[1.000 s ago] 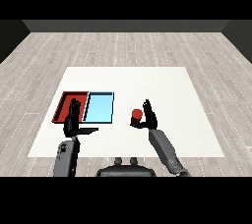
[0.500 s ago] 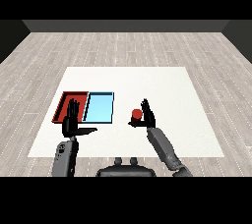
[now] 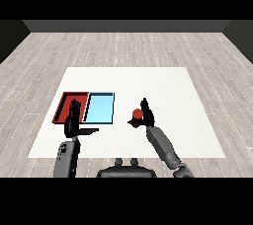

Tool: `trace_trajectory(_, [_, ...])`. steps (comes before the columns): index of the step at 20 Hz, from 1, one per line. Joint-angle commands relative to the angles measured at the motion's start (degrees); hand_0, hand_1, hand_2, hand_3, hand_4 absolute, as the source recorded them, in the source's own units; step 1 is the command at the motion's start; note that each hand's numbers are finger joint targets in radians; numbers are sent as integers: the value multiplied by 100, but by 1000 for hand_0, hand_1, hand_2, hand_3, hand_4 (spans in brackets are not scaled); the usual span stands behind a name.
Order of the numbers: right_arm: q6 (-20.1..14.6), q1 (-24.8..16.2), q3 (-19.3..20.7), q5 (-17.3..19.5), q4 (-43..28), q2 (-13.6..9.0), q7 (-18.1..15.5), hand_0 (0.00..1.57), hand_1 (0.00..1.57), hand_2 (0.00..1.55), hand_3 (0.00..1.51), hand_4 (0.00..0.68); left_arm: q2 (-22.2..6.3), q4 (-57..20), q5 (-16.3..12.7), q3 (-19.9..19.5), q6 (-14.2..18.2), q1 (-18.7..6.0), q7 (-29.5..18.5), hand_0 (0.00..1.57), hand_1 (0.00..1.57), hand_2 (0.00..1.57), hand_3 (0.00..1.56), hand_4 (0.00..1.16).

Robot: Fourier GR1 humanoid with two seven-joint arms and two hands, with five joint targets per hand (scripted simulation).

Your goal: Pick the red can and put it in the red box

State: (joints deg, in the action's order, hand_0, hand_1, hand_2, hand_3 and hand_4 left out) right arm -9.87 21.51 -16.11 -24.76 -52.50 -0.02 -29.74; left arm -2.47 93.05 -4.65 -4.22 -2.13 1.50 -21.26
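can (image 3: 137, 115) sits on the white table (image 3: 163, 86), to the right of the blue tray (image 3: 100, 108) and well apart from the red tray (image 3: 68, 101), which lies on the blue tray's far side. right hand (image 3: 147, 115) is just beside the can on its right, fingers pointing up and nearly straight, thumb reaching toward the can's near side. it looks to be touching or almost touching the can, but the fingers are not curled round it, so i judge the grasp as not yet made.

left hand (image 3: 74, 122) hovers over the near edge of the red tray, fingers straight and upright, thumb stuck out to the side, holding nothing.

risks from here, as i read them. the can is small and upright, and the right hand meets it from one side only; if the fingers close late or off centre, the can may be pushed left or tipped over instead of caught. once lifted, the route to the red tray passes over the blue tray, so an early release would land it in the wrong one. the left hand stands above the red tray's near part, so the right arm coming across could meet it unless it moves off. the reach is also long for the right arm, since the red tray is on the far left.
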Motion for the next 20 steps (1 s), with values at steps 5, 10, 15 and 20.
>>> trace_trajectory(5, [-390, 371, -430, -309, 206, 1, 15, 0, 0, 0, 0, 0, -220, -85, -242, -274, -203, -148, 42, 0, 0, 0, 0, 0])
trace_trajectory(10, [-80, 384, -293, -470, 919, 2, -363, 0, 0, 0, 0, 0, -16, -12, -53, 1, -43, -96, 117, 0, 0, 0, 0, 0])
trace_trajectory(15, [-1112, 535, -862, -682, 589, 2, -211, 1478, 1478, 1464, 1432, 655, -113, -239, -123, -159, -121, -214, -46, 0, 0, 0, 0, 0])
trace_trajectory(20, [-1088, 317, -528, 87, 278, 1, 70, 1494, 1494, 1464, 1437, 667, 46, 382, 154, 79, 156, 158, 90, 0, 0, 0, 0, 0])
